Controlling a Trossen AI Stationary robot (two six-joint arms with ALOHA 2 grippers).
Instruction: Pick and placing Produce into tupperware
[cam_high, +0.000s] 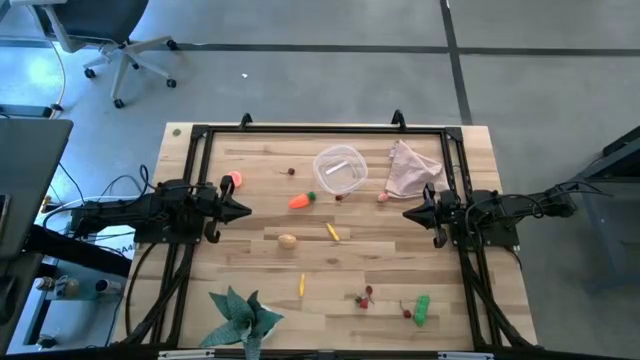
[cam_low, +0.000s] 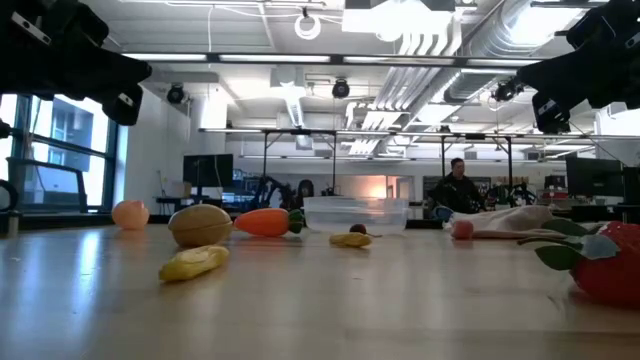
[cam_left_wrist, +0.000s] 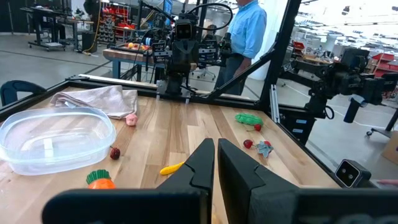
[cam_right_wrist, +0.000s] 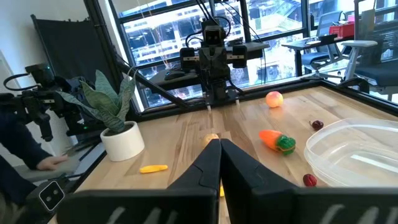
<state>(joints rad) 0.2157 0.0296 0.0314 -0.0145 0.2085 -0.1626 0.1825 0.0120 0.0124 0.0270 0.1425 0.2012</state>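
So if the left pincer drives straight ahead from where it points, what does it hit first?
Probably nothing on the table: the left pincer, shut, points across bare wood toward the right pincer; the carrot looks just off that line.

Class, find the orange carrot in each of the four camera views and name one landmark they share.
High view: carrot, centre, below-left of the tupperware.
Low view: carrot, left of the tupperware.
Left wrist view: carrot, bottom left.
Right wrist view: carrot, right of centre.
Shared landmark: the tupperware.
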